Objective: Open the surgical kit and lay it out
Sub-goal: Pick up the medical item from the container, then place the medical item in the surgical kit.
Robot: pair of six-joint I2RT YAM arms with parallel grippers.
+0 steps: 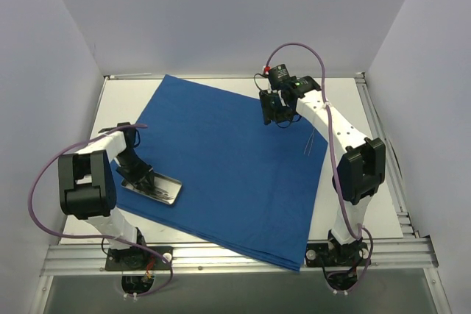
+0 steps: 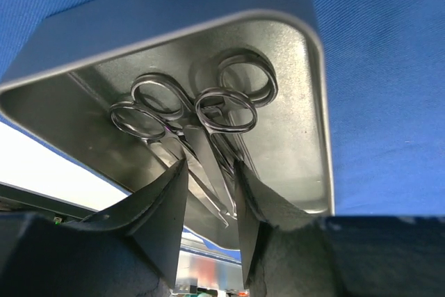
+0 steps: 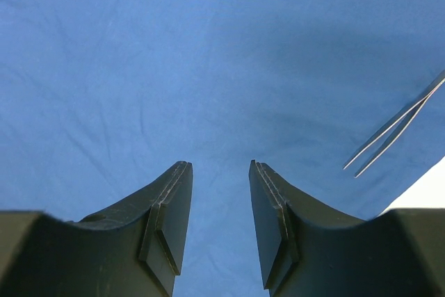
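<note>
The royal-blue drape (image 1: 228,159) lies spread open on the table. The shiny metal tray (image 1: 171,191) sits on its left edge. In the left wrist view the tray (image 2: 299,123) holds several silver scissor-like instruments (image 2: 208,113), ring handles away from me. My left gripper (image 2: 209,163) is open inside the tray, one finger on each side of the instruments' blades. My right gripper (image 1: 278,112) hovers open and empty over the drape's far right part (image 3: 208,53). Thin silver tweezers (image 1: 313,140) lie on the drape's right edge, to the right of my right gripper (image 3: 220,165) in its wrist view (image 3: 396,124).
The white tabletop (image 1: 129,97) shows around the drape, with metal rails along the near edge (image 1: 235,255) and right edge (image 1: 383,145). White walls close in on the left, back and right. The drape's near corner hangs over the front rail (image 1: 298,261).
</note>
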